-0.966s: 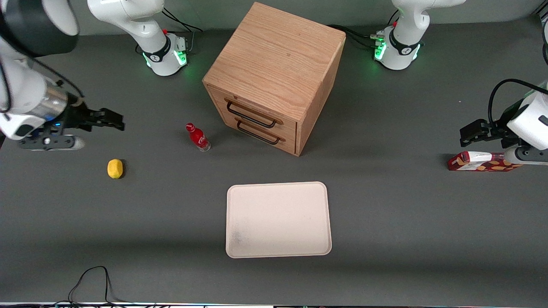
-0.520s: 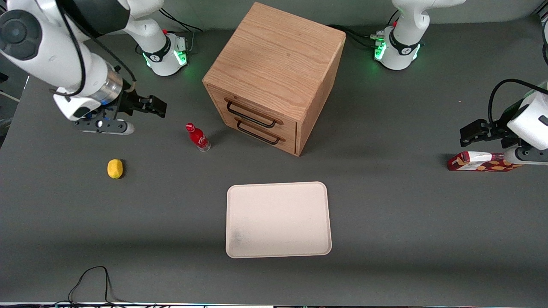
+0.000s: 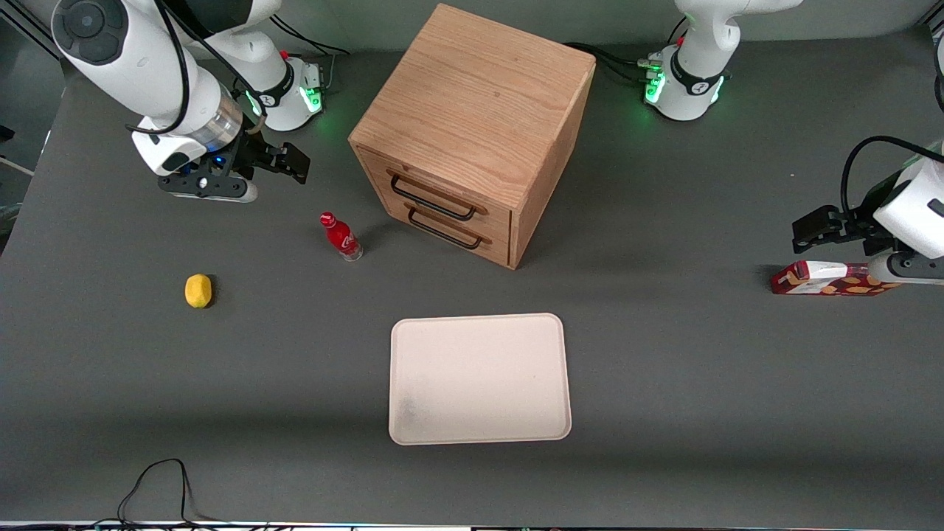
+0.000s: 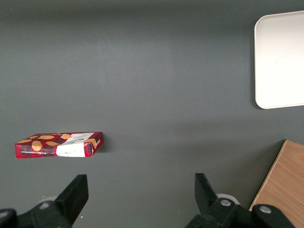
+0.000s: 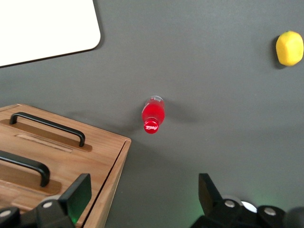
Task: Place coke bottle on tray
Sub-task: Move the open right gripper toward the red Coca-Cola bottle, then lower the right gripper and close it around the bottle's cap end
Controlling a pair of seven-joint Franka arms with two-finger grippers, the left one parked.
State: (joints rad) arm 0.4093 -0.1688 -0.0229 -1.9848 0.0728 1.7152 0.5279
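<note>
hovering above the worktop (image 3: 664,369), the hand (image 3: 289,164) hangs farther from the front camera than the coke bottle (image 3: 341,236) and well apart from it, toward the working arm's end. its 2 fingers (image 5: 76,197) are spread wide and hold nothing, touching nothing; in the wrist view the bottle (image 5: 153,114) shows between the 2 fingertips but some way off.

a wooden cabinet (image 3: 472,133) with 2 drawers, each with a black handle (image 3: 431,199), stands beside the bottle, near it but not touching. a yellow lemon (image 3: 198,290) lies on the worktop toward the working arm's end, nearer the front camera than the bottle and well apart from it. a flat red snack box (image 3: 830,279) lies toward the parked arm's end of the worktop.

the tray (image 3: 479,377), cream with rounded corners and a low rim, lies flat in front of the cabinet, nearer the front camera than the bottle and apart from it, with nothing on it.

the coke bottle stands upright on the bare worktop, red with a red cap, white script on its side and a clear base.
</note>
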